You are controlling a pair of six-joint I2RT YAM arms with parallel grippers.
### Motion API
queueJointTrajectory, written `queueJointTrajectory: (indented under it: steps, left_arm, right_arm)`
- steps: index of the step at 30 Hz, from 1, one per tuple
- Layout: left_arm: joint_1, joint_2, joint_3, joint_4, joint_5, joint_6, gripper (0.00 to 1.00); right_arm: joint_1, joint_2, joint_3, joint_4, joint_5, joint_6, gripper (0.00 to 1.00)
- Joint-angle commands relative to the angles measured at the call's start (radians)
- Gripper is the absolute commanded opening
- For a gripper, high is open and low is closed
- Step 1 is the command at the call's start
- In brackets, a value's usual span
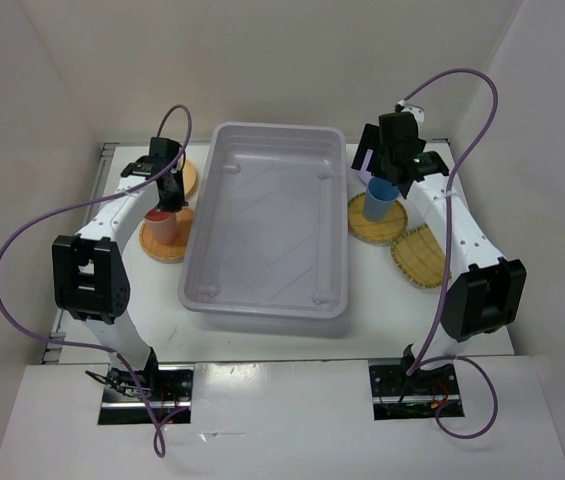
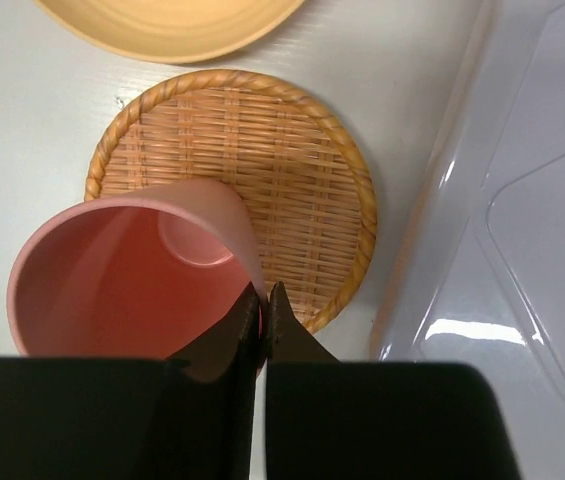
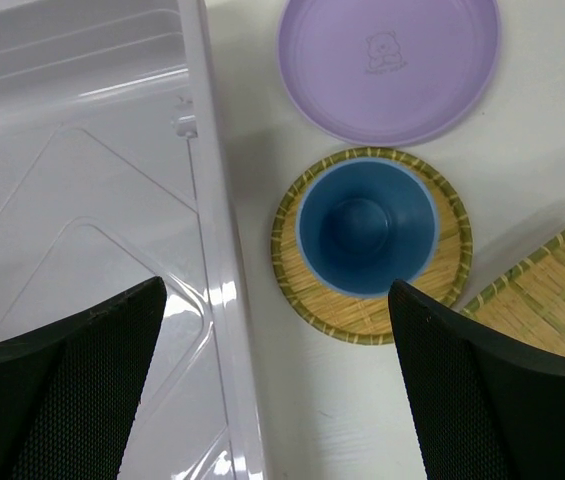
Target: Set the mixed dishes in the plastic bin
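Observation:
My left gripper [image 2: 262, 310] is shut on the rim of the salmon-pink cup [image 2: 132, 280], which is upright over a round woven plate [image 2: 292, 170]. I cannot tell if its base touches the plate. In the top view the left gripper [image 1: 167, 192] and pink cup [image 1: 160, 226] are left of the plastic bin [image 1: 267, 225]. My right gripper [image 3: 277, 288] is open and empty, high above the blue cup [image 3: 365, 228]. That cup stands upright on a round yellow woven plate [image 3: 442, 270]. The right gripper [image 1: 392, 165] is right of the bin. The lavender plate [image 3: 389, 65] lies beyond the blue cup.
An orange-tan plate [image 2: 172, 20] lies behind the left woven plate, also seen from above [image 1: 190, 178]. Another yellow woven plate [image 1: 420, 258] lies at the right front. The bin wall [image 3: 217, 250] runs just left of the blue cup. White walls surround the table.

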Motion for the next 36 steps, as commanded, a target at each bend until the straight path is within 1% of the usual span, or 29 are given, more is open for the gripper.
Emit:
queueJointTrajectory:
  steps: [1,3,4,7,9,11,12,14,15,16,17,18,19,20,24,25,26,27,28,29,30,31,34,35,36]
  left_arm:
    - [0.001,-0.006,0.0,-0.026,-0.058,-0.015,0.0]
    - [-0.01,-0.018,0.023,-0.052,-0.088,-0.015,0.0]
    - [-0.021,-0.033,0.057,-0.082,-0.117,-0.015,0.0]
    - [-0.031,-0.076,0.127,-0.153,-0.142,-0.006,0.0]
    - [-0.044,-0.108,0.215,-0.203,-0.133,0.008,0.0]
    - [-0.056,-0.109,0.29,-0.245,-0.11,0.019,0.0]
    - [-0.068,-0.118,0.369,-0.286,-0.11,0.019,0.0]
    - [-0.077,-0.107,0.454,-0.332,-0.052,0.041,0.0]
    - [-0.109,-0.092,0.495,-0.372,-0.018,0.042,0.0]
    - [-0.123,-0.092,0.572,-0.386,0.02,0.055,0.0]
    - [-0.14,-0.08,0.598,-0.395,0.109,0.066,0.0]
    - [-0.16,-0.08,0.617,-0.396,0.154,0.066,0.0]
    - [-0.197,-0.08,0.617,-0.386,0.201,0.066,0.0]
    - [-0.214,-0.08,0.608,-0.373,0.309,0.066,0.0]
    - [-0.309,-0.057,0.521,-0.293,0.462,0.046,0.0]
    - [-0.359,-0.041,0.511,-0.282,0.462,0.046,0.0]
    - [-0.385,-0.032,0.5,-0.282,0.462,0.037,0.0]
    - [-0.413,-0.023,0.49,-0.271,0.435,0.037,0.0]
    - [-0.466,-0.023,0.47,-0.261,0.409,0.026,0.0]
    - [-0.494,-0.011,0.47,-0.261,0.377,0.026,0.0]
    - [-0.523,-0.011,0.459,-0.261,0.31,0.026,0.0]
    - [-0.578,0.0,0.448,-0.261,0.276,0.026,0.0]
    - [-0.652,0.009,0.413,-0.251,0.168,0.026,0.0]
    - [-0.692,0.009,0.381,-0.227,0.142,0.026,0.0]
    - [-0.709,0.009,0.364,-0.227,0.101,0.038,0.0]
  right_arm:
    - [0.005,-0.061,-0.016,-0.003,0.029,0.006,0.96]
    - [0.005,-0.061,-0.025,-0.003,0.029,0.006,0.96]
    - [0.005,-0.061,-0.025,-0.003,0.029,0.006,0.96]
    - [0.005,-0.061,-0.048,0.006,0.017,0.006,0.96]
    - [0.005,-0.061,-0.072,0.016,0.017,0.006,0.96]
    - [0.005,-0.051,-0.083,0.026,0.006,0.006,0.96]
    - [0.005,-0.05,-0.083,0.026,0.006,-0.003,0.96]
    - [-0.004,-0.041,-0.094,0.026,-0.004,-0.017,0.96]
    - [-0.004,-0.031,-0.094,0.026,-0.004,-0.033,0.96]
    - [-0.016,-0.031,-0.094,0.026,-0.018,-0.033,0.96]
    - [-0.027,-0.021,-0.094,0.035,-0.03,-0.043,0.96]
    - [-0.027,-0.012,-0.094,0.035,-0.03,-0.043,0.96]
    - [-0.036,-0.012,-0.094,0.044,-0.03,-0.043,0.96]
    - [-0.049,-0.003,-0.085,0.044,-0.055,-0.043,0.96]
    - [-0.083,0.038,-0.085,0.088,-0.15,-0.043,0.92]
    - [-0.098,0.049,-0.085,0.089,-0.167,-0.043,0.92]
    - [-0.098,0.058,-0.071,0.089,-0.178,-0.043,0.91]
    - [-0.107,0.081,-0.071,0.089,-0.187,-0.043,0.91]
    - [-0.107,0.091,-0.056,0.089,-0.187,-0.043,0.91]
    - [-0.107,0.101,-0.042,0.089,-0.196,-0.043,0.9]
    - [-0.107,0.12,-0.031,0.089,-0.196,-0.043,0.9]
    - [-0.107,0.12,-0.031,0.089,-0.196,-0.043,0.9]
    - [-0.107,0.154,-0.01,0.098,-0.207,-0.034,0.9]
    - [-0.107,0.167,-0.01,0.098,-0.207,-0.034,0.9]
    - [-0.107,0.176,0.0,0.098,-0.207,-0.034,0.9]
